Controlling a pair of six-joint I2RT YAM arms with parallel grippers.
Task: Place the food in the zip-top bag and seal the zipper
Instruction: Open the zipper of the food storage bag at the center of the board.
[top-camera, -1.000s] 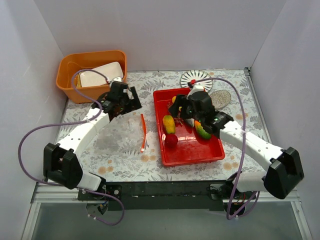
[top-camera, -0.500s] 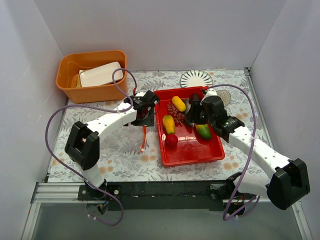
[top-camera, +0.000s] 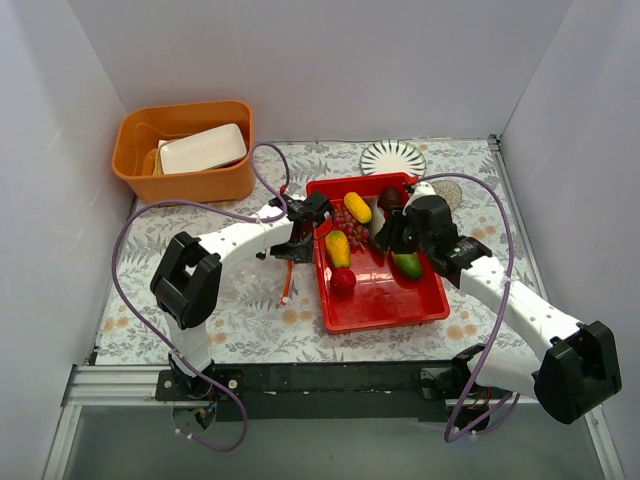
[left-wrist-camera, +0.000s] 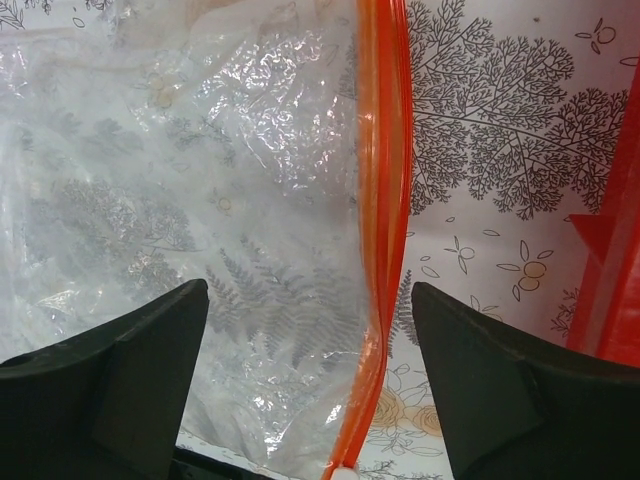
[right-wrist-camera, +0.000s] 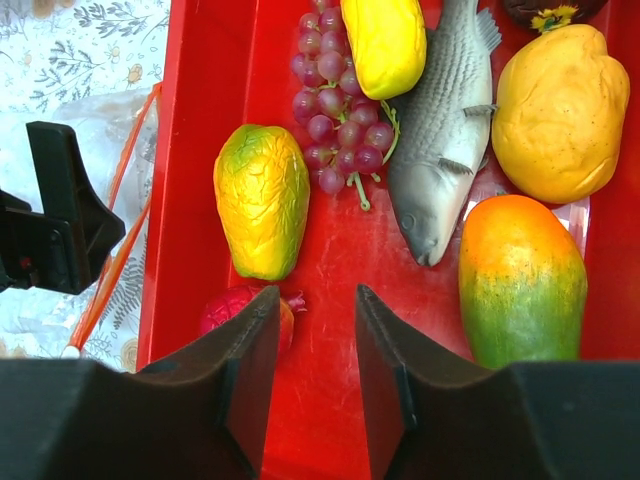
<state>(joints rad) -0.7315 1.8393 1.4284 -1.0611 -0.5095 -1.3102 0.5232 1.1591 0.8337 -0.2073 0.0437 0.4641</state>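
Barely begun: food (right-wrist-camera: 262, 200) all in red tray (top-camera: 385, 305), zip-top bag (left-wrist-camera: 200, 200) empty, flat on bench (left-wrist-camera: 480, 150) beside it. Left pincer (left-wrist-camera: 308, 300) wide over zipper (left-wrist-camera: 380, 200); right pincer (right-wrist-camera: 315, 295) narrow, empty, above the food.

Zip-top bag (left-wrist-camera: 200, 200): thin clear plastic film, crinkled, glossy with scattered highlights.
Zipper (left-wrist-camera: 382, 200): orange-red plastic strip, smooth, ridged lengthwise.
Red tray (right-wrist-camera: 330, 400): hard plastic, smooth and glossy, reflections on its floor.
Fish (right-wrist-camera: 440, 130): grey, matt, moulded scale texture.
Grapes (right-wrist-camera: 335, 125): purple beads, shiny.
Yellow-green mango (right-wrist-camera: 262, 200): wrinkled skin, sheen on the creases.
Orange-green mango (right-wrist-camera: 522, 280): smooth, satin.
Left gripper (left-wrist-camera: 308, 300): fingers of matt black plastic.
Table cover (left-wrist-camera: 480, 150): matt, printed leaf pattern.
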